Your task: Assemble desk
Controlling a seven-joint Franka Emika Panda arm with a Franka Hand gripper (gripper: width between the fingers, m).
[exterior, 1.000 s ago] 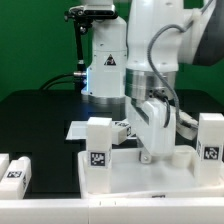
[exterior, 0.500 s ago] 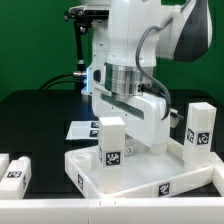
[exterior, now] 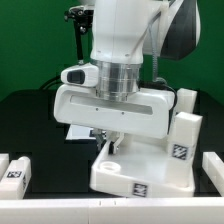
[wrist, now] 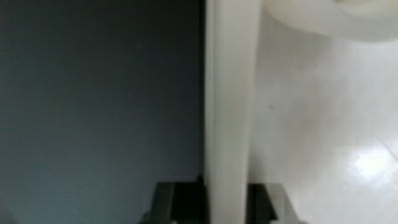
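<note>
White plastic desk [exterior: 140, 172] sits on the black bench [exterior: 30, 120] under the arm [exterior: 120, 40], two legs [exterior: 181, 140] standing at the exterior view's right. My end effector [wrist: 222, 200] is pinching its rim [wrist: 231, 100]; I'd turn slowly, holding it square between the pads [wrist: 178, 203].

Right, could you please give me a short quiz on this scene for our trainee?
1. True or false: the fingers grip the rim of the tabletop.
2. What lies at the exterior view's lower left? A a loose leg; B a screwdriver; C a cup.
3. What colour is the table?
Key: 1 true; 2 A; 3 black.
</note>
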